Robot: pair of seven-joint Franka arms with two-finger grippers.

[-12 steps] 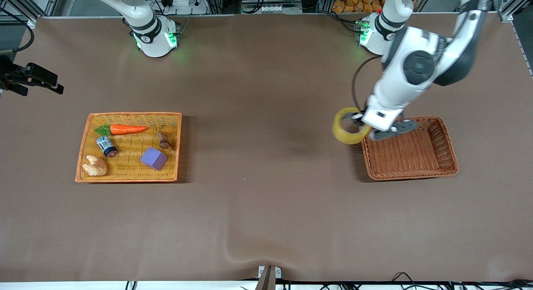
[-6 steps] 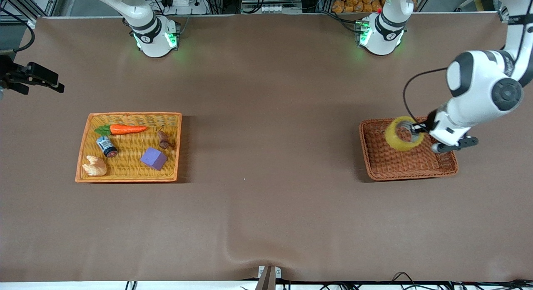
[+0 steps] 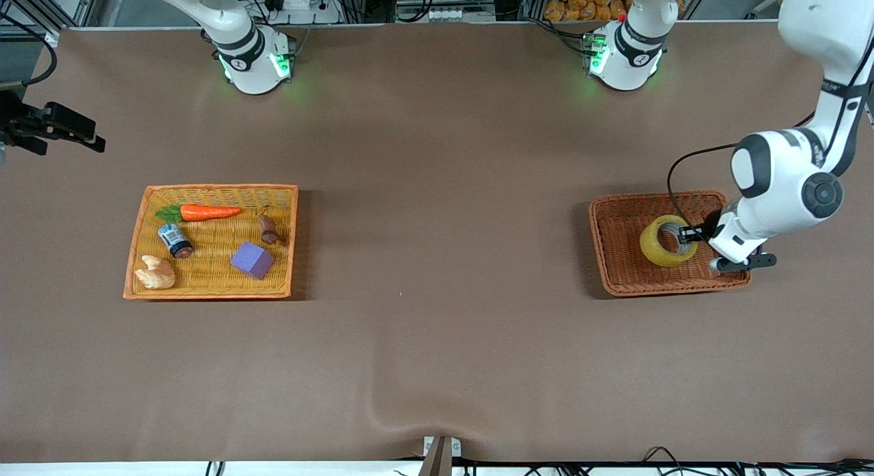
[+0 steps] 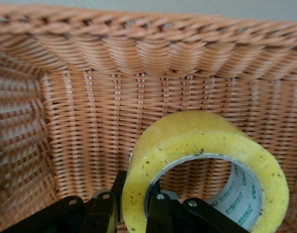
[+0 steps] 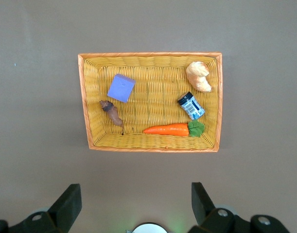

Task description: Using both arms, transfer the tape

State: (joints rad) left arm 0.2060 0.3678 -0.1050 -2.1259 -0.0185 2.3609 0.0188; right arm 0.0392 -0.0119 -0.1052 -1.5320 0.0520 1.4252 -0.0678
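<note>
Brown bench (image 3: 437, 339) mostly bare between baskets; left gripper (image 3: 691, 235) fingers clamp tape (image 3: 668, 241) inside brown basket (image 3: 614, 271); right gripper (image 5: 136, 204) spread wide above yellow basket (image 3: 136, 257).

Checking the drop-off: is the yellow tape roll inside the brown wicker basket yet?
Inside: the translucent yellow tape roll sits within the brown wicker basket's walls, with the left end effector gripping its rim.

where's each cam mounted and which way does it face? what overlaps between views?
Front view: high across the table, facing both arm bases; shows the left gripper holding the tape over the brown basket.
Left wrist view: on the left wrist, looking into the brown basket; fingers clamp the tape.
Right wrist view: on the right wrist, looking down at the yellow basket; open right gripper, waiting.
Shared: front and left wrist both show tape; front and right wrist share the yellow basket.
</note>
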